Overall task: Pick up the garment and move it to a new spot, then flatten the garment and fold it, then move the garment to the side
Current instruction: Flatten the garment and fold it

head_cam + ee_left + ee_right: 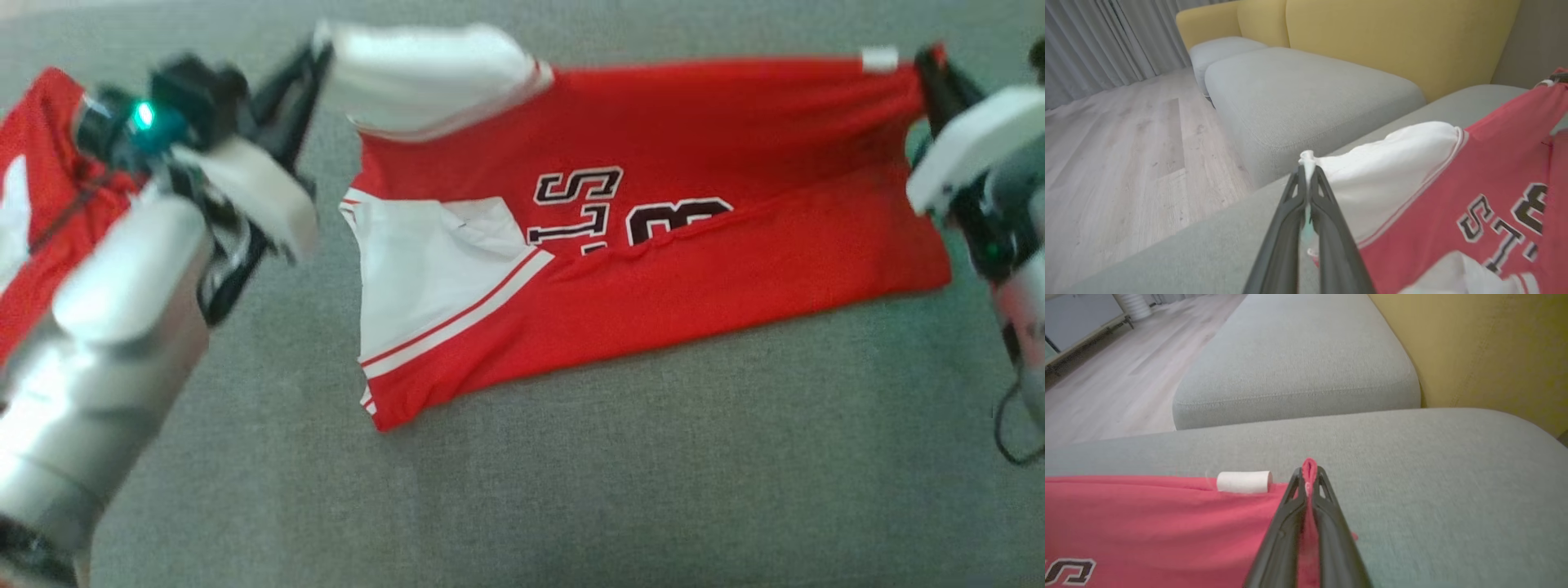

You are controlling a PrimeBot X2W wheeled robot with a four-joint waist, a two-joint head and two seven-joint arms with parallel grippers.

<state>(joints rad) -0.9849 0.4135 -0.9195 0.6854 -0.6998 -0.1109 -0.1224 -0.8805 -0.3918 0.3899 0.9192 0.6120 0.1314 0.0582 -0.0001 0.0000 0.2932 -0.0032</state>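
Note:
A red garment point(694, 237) with white sleeves and black lettering lies stretched across the grey cushion point(571, 490), its far edge lifted. My left gripper point(314, 53) is shut on the white sleeve's end at the upper left; in the left wrist view the gripper point(1308, 171) pinches white cloth of the garment point(1474, 183). My right gripper point(931, 61) is shut on the red hem corner at the upper right, beside a white tag point(879, 59). In the right wrist view the gripper point(1309, 471) holds a red fold of the garment point(1147, 522), with the tag point(1244, 482) to its left.
A second red and white cloth point(37, 196) lies at the far left, partly behind my left forearm. Beyond the cushion stand other grey seat cushions point(1298, 94), a yellow sofa back point(1392, 36), wooden floor point(1118, 143) and grey curtains point(1094, 41).

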